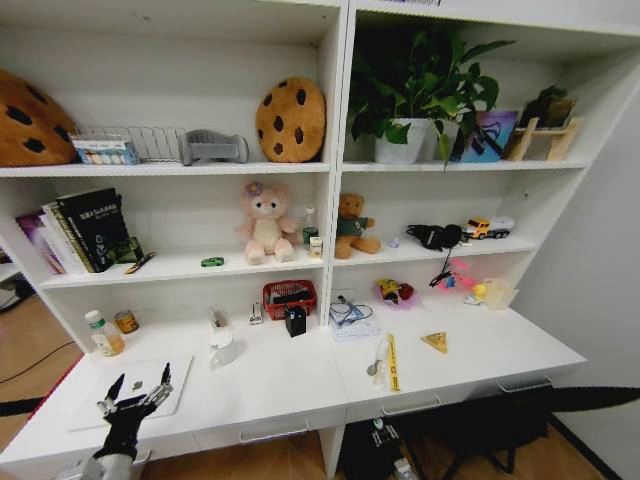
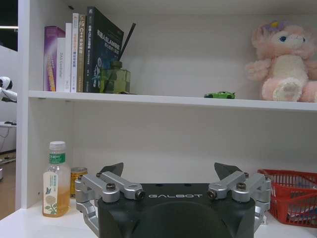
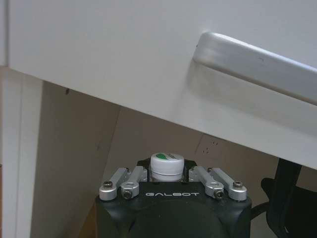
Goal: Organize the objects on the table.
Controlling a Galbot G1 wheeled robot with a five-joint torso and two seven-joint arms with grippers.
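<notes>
My left gripper [image 1: 137,388] hangs open high above the near-left end of the table [image 1: 290,385], over a flat silver-white laptop [image 1: 95,402] that lies closed. In the left wrist view the left gripper [image 2: 169,171] has nothing between its spread fingers. A tiny green toy car [image 1: 212,262] sits on the shelf above, beside a pink plush; the left wrist view shows the car [image 2: 219,94] too. A thin dark pen [image 1: 140,262] lies by the books. My right gripper [image 1: 383,437] is below the table's front edge, shut on a small white bottle [image 3: 167,166] with a green mark on its white cap.
On the table stand a tea bottle [image 1: 103,333], a can [image 1: 126,321], a white mug [image 1: 224,350], a red basket [image 1: 289,295], a black box [image 1: 296,321], a yellow strip [image 1: 392,362] and a yellow wedge [image 1: 435,342]. A metal drawer handle [image 3: 257,67] is close above the right gripper.
</notes>
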